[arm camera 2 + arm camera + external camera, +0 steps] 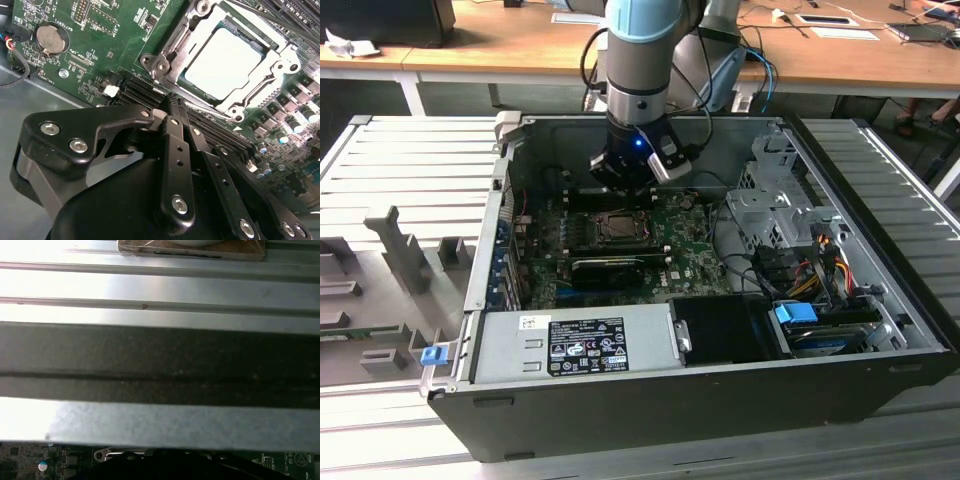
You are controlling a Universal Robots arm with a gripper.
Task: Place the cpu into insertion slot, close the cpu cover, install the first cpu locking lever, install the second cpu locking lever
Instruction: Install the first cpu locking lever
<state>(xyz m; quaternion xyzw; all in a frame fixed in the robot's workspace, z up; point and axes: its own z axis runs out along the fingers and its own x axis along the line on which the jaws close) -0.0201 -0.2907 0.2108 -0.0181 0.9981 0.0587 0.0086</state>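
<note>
**Closed gripper hovering beside the loaded socket**

The gripper [172, 112] is hanging just off one edge of the insertion slot [225, 60], its two black fingers [175, 145] pressed together with nothing between them. In the second wrist view the cpu [222, 62] is lying flat in the slot, its pale metal face catching the light, and the cpu cover [200, 25] is sitting down around it as a silver frame (whether the levers are latched I cannot tell from here). The socket is lying ahead of the fingertips, past the black memory slots [145, 92] that are running between tip and frame; the nearest corner of the cover is close to the fingertips but apart from them.

In the exterior view the arm is reaching down into the open computer case [650, 400], the gripper [620, 180] poised over the far edge of the insertion slot [617, 228] on the green motherboard [695, 250].
</note>
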